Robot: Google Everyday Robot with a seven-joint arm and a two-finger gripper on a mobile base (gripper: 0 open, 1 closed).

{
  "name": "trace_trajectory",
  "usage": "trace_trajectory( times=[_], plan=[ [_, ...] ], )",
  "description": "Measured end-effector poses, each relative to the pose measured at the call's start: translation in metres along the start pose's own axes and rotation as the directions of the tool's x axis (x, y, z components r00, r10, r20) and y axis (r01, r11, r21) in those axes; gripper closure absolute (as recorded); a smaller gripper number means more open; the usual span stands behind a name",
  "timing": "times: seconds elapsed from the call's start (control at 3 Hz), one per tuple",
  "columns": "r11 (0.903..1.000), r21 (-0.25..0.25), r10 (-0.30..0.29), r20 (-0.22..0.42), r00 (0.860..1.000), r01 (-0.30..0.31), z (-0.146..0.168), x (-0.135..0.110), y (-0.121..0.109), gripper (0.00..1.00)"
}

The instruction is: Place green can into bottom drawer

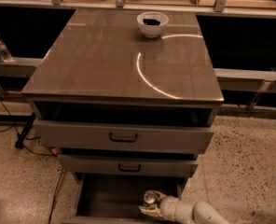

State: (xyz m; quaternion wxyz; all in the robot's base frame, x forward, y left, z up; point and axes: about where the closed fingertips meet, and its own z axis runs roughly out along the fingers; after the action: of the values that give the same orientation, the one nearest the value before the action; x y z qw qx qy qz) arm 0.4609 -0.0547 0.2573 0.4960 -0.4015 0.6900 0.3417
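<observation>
The green can (150, 199) stands upright with its silver top showing, inside the right front part of the open bottom drawer (105, 197). My gripper (153, 208) reaches in from the lower right on a pale arm and is closed around the can's body. The drawer's dark floor lies to the can's left. The can's lower part is hidden by the gripper.
A white bowl (152, 24) sits at the back of the cabinet top (105, 64). The two handled drawers (124, 137) above are partly pulled out and overhang the bottom drawer. A plastic bottle (2, 48) stands on a ledge at far left. Cables lie on the floor at left.
</observation>
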Motion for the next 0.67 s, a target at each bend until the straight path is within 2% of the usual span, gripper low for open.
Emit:
trace_trajectory(
  times=[0.67],
  plan=[
    [0.9982, 0.022, -0.056, 0.063, 0.996, 0.055, 0.058, 0.009, -0.024, 1.00]
  ],
)
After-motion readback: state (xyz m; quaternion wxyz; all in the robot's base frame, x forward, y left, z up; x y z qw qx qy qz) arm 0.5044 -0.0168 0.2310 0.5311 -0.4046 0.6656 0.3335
